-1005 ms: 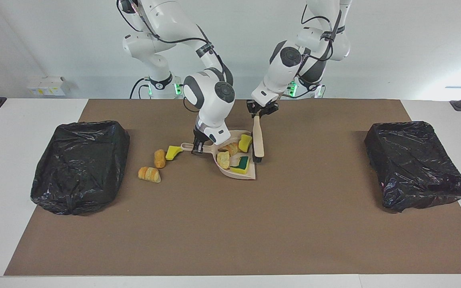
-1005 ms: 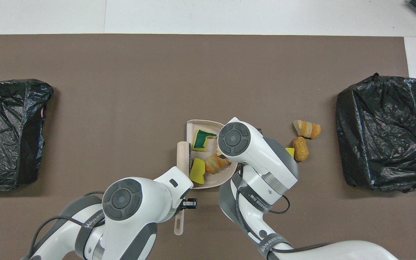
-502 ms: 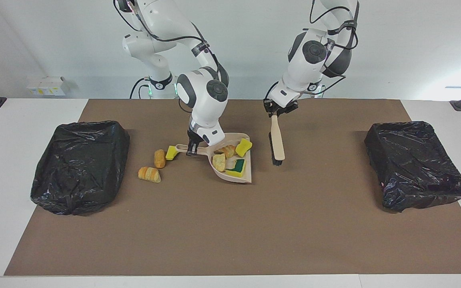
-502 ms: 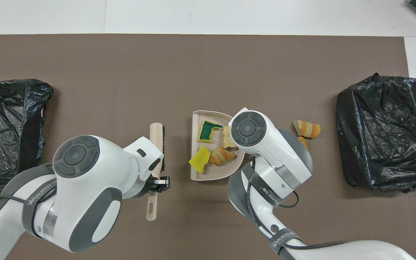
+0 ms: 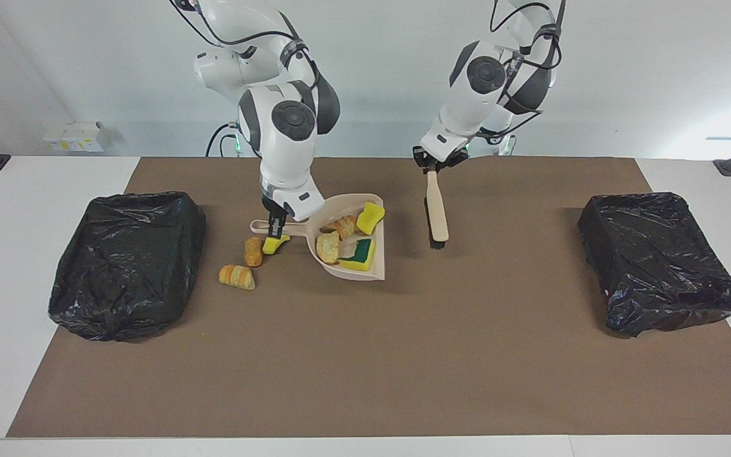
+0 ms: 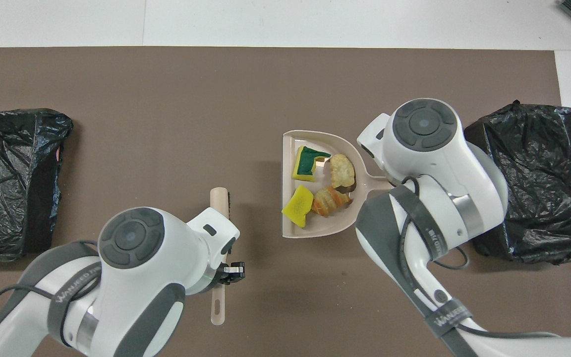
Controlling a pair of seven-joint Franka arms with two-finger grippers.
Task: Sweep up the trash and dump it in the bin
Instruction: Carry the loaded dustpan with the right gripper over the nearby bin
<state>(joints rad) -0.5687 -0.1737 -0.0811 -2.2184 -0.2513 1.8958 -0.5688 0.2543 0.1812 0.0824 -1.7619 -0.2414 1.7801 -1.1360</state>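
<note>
Beige dustpan (image 5: 348, 244) (four scraps aboard), handle toward right arm's end

From where I stand, there is a pale brand word printed on the dark grey fabric sleeve (image 6: 78, 291) of the left white robot arm; it seems to read "WANJEED". A like band (image 6: 450, 318) on the right white robot arm seems to carry the same word.
</note>
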